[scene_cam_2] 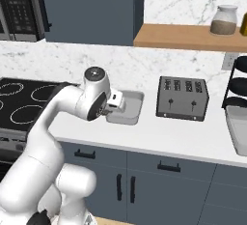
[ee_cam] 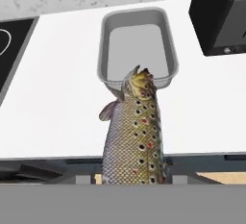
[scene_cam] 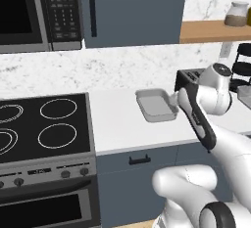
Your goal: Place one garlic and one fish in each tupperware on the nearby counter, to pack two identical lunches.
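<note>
The gripper [scene_cam_2: 117,104] is closed on the fish [ee_cam: 133,131] and holds it in the air, head forward above the near rim of the empty tupperware [ee_cam: 137,43] on the white surface [ee_cam: 62,98], probably to drop it inside; the fish is slender, brownish, with dark and red spots.

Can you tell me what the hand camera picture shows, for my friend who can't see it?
A spotted brown fish sticks up from the bottom of the picture, its head pointing at an empty grey tupperware on the white counter. A black toaster sits at the top right and a stove corner at the left.
</note>
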